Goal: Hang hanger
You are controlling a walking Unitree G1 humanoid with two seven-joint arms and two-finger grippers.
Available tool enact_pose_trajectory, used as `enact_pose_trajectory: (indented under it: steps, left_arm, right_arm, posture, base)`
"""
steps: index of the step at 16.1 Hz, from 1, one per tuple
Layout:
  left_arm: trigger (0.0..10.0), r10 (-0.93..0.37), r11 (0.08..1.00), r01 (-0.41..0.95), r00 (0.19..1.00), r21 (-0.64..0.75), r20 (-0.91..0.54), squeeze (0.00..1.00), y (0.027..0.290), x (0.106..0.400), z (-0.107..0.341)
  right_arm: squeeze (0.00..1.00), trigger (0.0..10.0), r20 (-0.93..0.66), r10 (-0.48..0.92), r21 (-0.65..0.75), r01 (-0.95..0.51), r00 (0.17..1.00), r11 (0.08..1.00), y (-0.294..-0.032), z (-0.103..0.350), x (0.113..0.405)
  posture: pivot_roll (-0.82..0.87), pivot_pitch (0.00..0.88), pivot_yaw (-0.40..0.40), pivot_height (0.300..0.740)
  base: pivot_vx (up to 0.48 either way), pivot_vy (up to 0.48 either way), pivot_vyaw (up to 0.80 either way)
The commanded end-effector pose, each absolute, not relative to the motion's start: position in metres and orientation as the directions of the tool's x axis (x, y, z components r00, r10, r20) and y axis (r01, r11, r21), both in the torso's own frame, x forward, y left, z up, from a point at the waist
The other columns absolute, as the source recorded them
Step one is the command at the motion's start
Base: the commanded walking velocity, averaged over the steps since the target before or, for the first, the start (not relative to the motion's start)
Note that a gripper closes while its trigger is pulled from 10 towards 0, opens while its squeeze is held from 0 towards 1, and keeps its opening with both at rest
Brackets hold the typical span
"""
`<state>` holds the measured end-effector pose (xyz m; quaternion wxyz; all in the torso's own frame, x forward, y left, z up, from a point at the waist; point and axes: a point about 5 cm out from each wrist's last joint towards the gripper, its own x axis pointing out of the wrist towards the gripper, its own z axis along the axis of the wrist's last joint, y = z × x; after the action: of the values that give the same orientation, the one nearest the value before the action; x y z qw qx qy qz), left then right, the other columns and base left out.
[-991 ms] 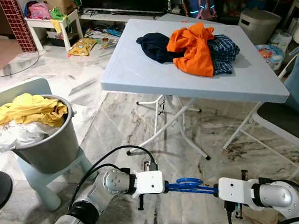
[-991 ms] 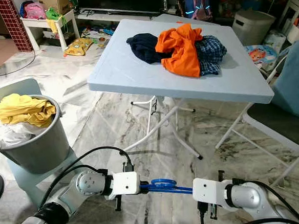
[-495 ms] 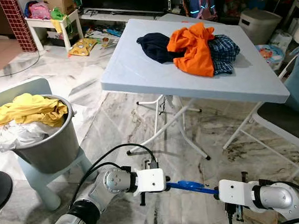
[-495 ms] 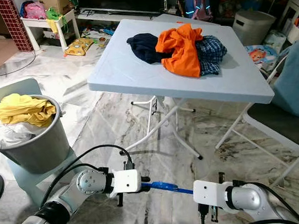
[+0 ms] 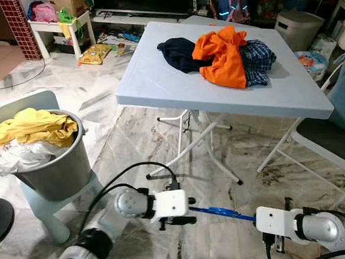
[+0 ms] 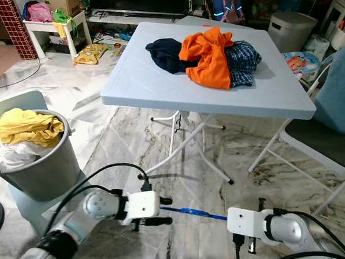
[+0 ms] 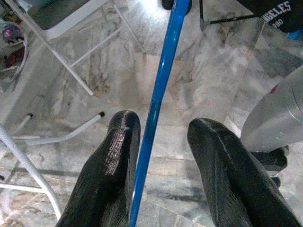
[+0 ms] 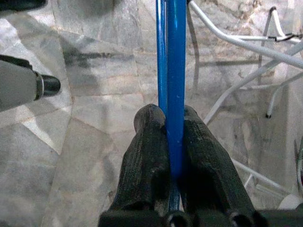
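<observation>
Low over the marble floor (image 5: 222, 155), my right gripper (image 8: 173, 137) pinches the blue hanger (image 8: 171, 71). The left wrist view shows my left gripper (image 7: 163, 156) spread around the bar, and "GELES 990" on dark cloth (image 7: 279, 9).

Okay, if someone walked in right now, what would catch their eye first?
Probably the orange garment heaped with darker clothes on the pale folding table. Next, low in front, the blue hanger spans the two arms: the right gripper is clamped on it, while the left gripper straddles it open. At left, a metal bucket holds yellow laundry.
</observation>
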<state>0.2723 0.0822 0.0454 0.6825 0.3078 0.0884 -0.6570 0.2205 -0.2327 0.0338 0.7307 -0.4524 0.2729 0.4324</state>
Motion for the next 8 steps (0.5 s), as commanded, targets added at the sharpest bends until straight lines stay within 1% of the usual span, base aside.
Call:
enact_pose_trajectory:
  steps: [1,3,5,6,8]
  left_arm:
    - [10.0,-0.852,-0.041,0.955,0.12,0.293,-0.51,1.0,0.086,0.272,0.049]
    - [10.0,-0.856,-0.015,0.964,0.125,0.266,-0.502,1.0,0.097,0.271,0.051]
    - [10.0,-0.857,0.031,0.969,0.151,0.245,-0.493,1.0,0.102,0.27,0.05]
    - [10.0,-0.866,0.076,0.962,0.194,0.261,-0.462,1.0,0.103,0.271,0.052]
    - [10.0,-0.869,0.251,0.919,0.353,0.305,-0.347,1.0,0.101,0.281,0.059]
  right_arm:
    - [0.0,0.0,-0.785,0.355,-0.461,-0.862,0.508,0.211,-0.238,0.037,0.225]
    - [0.0,0.0,-0.768,0.322,-0.498,-0.832,0.554,0.245,-0.242,0.038,0.23]
    - [0.0,0.0,-0.748,0.281,-0.539,-0.798,0.601,0.27,-0.249,0.037,0.233]
    - [0.0,0.0,-0.742,0.263,-0.549,-0.784,0.617,0.289,-0.252,0.037,0.233]
    - [0.0,0.0,-0.723,0.234,-0.561,-0.75,0.65,0.349,-0.257,0.037,0.233]
  posture:
    - [0.08,0.0,-0.092,0.74]
    - [0.09,0.0,-0.094,0.74]
    - [0.09,0.0,-0.097,0.74]
    - [0.09,0.0,-0.099,0.74]
    - [0.09,0.0,-0.104,0.74]
  base:
    - [0.0,0.0,0.0]
    - [0.0,0.0,0.0]
    - [0.0,0.0,0.0]
    - [0.0,0.0,0.0]
    - [0.0,0.0,0.0]
